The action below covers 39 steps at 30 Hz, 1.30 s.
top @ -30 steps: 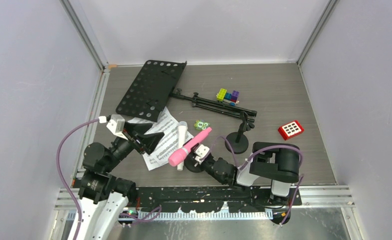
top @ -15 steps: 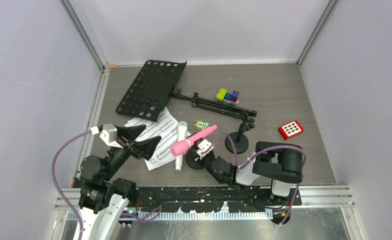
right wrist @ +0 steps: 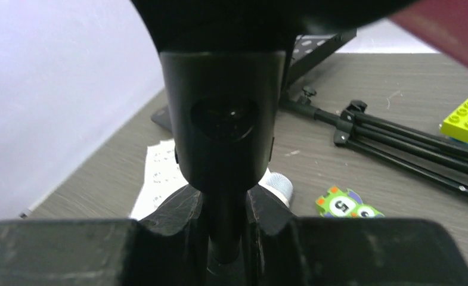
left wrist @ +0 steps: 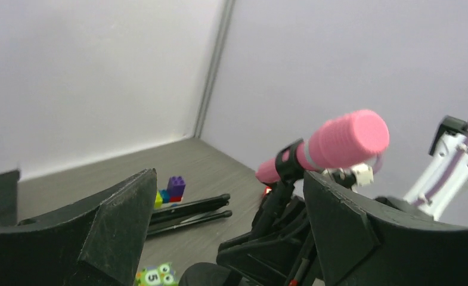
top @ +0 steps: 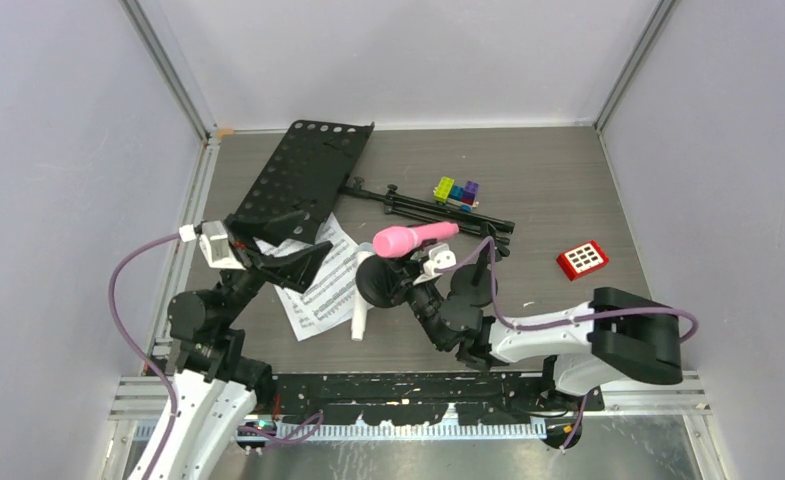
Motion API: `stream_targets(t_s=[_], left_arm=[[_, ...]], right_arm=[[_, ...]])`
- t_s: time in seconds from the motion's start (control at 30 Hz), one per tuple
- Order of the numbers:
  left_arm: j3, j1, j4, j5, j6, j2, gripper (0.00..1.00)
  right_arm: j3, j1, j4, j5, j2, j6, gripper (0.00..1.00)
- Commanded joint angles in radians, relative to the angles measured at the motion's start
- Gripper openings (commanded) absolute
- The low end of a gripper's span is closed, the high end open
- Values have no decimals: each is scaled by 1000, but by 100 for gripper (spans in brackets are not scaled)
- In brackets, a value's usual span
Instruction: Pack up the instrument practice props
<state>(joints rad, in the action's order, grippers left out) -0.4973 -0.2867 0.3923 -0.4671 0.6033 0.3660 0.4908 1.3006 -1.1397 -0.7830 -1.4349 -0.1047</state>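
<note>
The right gripper (top: 415, 290) is shut tight on the thin pole of a black stand (right wrist: 225, 131). The pink microphone (top: 413, 238) sits in the clip of this stand. The stand is held upright, and the pink microphone points across the table (top: 568, 180), with its fat end to the left. The round foot of the stand is just left of the right gripper. It hides part of the white microphone (top: 359, 320), which lies on the table. The left gripper (top: 316, 231) is open wide with nothing in it. It hangs over the music pages (top: 313, 295), just left of the pink microphone. The black music desk (top: 303, 180) lies flat at the back, and its folded legs (top: 438, 212) lie beside it.
</note>
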Motion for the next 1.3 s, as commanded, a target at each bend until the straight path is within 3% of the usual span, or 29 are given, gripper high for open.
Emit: stream_targets(t_s=[0.0, 0.17, 0.37, 0.67, 0.93, 1.27], left_arm=[[-11, 2, 382, -156, 11, 117, 94], [-85, -47, 531, -295, -34, 265, 95], [-172, -207, 533, -257, -195, 417, 95], [-282, -328, 534, -230, -290, 567, 93], [-322, -381, 551, -216, -300, 640, 76], [-363, -419, 578, -196, -303, 683, 70]], right_arm=[[160, 6, 167, -26, 125, -121, 1], [269, 6, 342, 11, 185, -153, 1], [363, 6, 551, 84, 212, -219, 0], [368, 8, 626, 160, 259, -321, 0], [376, 9, 678, 199, 293, -356, 1], [362, 12, 699, 227, 303, -393, 1]])
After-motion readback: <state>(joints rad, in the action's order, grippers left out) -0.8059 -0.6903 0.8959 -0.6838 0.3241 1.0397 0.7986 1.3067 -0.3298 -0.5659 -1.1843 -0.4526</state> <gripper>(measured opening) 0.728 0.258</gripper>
